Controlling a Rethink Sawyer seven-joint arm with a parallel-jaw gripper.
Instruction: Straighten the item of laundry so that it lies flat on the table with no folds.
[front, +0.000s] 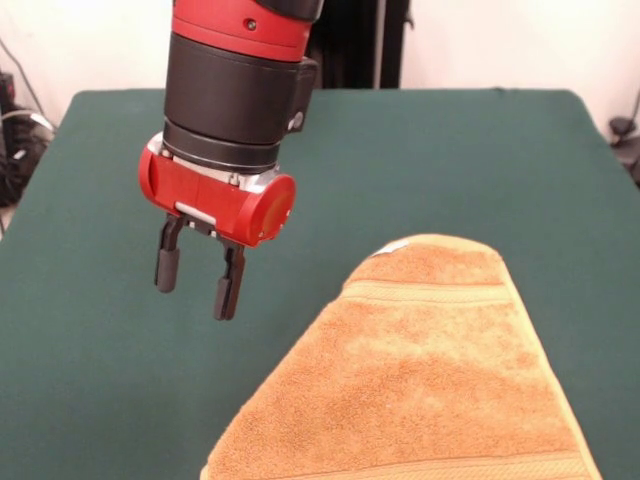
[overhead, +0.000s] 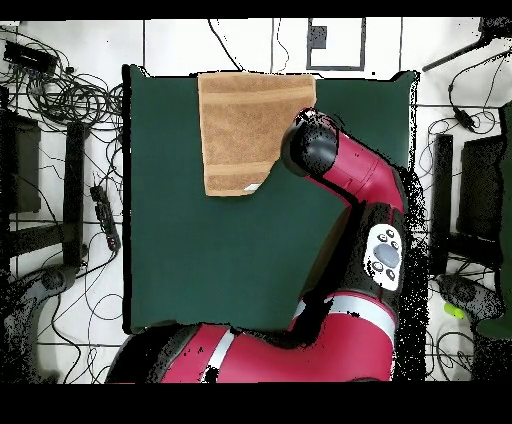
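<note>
The orange-tan towel (front: 430, 370) lies on the dark green table (front: 450, 150) at the near right of the front view and runs off the bottom edge. Its far left corner is folded in, which leaves a slanted edge and a small white label (front: 395, 246) showing. My gripper (front: 196, 290) hangs open and empty above bare cloth, to the left of the towel and apart from it. In the overhead view the towel (overhead: 250, 125) lies at the table's (overhead: 200, 260) top edge. The arm's wrist (overhead: 312, 145) covers the gripper and the towel's right edge.
The red arm (overhead: 360, 200) reaches over the right half of the table in the overhead view. Cables and black stands (overhead: 75, 180) lie on the floor around the table. Dark equipment (front: 360, 40) stands behind the table's far edge.
</note>
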